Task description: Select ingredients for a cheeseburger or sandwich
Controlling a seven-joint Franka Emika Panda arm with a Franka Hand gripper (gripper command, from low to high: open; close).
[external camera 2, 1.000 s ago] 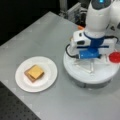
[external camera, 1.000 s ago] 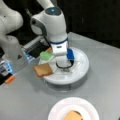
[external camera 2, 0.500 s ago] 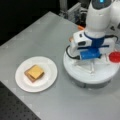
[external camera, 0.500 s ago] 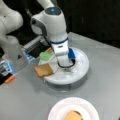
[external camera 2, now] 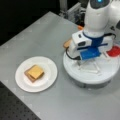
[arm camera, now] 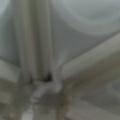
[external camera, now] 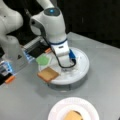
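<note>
Partial stack on the white plate: toast, cheese on top. Gripper is low over the round tray; finger state cannot be told. One toast square remains on the tray.

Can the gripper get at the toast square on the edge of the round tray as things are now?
Probably yes. The toast square lies uncovered on the round tray's rim, nothing on top, lettuce piece beside it. The gripper is low over the tray's middle, close by.

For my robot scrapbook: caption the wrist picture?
Close-up of the gripper low over the white tray.
</note>
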